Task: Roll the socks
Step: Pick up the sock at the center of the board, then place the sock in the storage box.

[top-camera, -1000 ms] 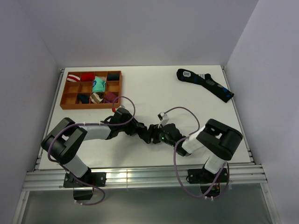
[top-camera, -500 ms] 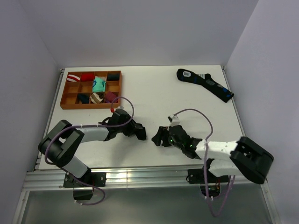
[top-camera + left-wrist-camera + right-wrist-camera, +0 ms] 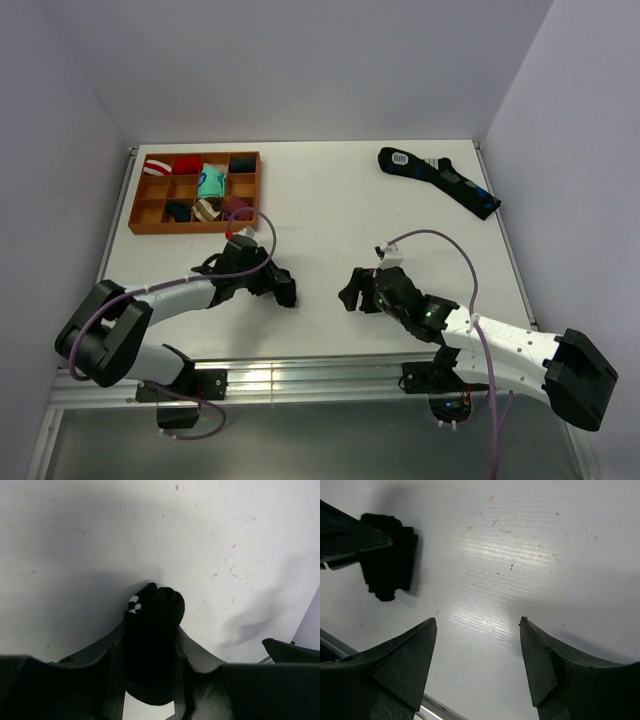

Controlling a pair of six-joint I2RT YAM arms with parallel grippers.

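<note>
Sock roll (image 3: 152,615), black with white stripes, sits pinched between the left fingers (image 3: 195,655) low over the tabletop (image 3: 520,555), so squeeze firmly and move smoothly lest it unfurl; the right fingers (image 3: 405,665) stand spread, empty, well clear.

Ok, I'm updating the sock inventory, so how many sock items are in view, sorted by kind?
Colourful rolled bundles in the tray: 7
Black rolled sock gripped in the left hand: 1
Long dark sock lying flat at the far right: 1
Total: 9
</note>
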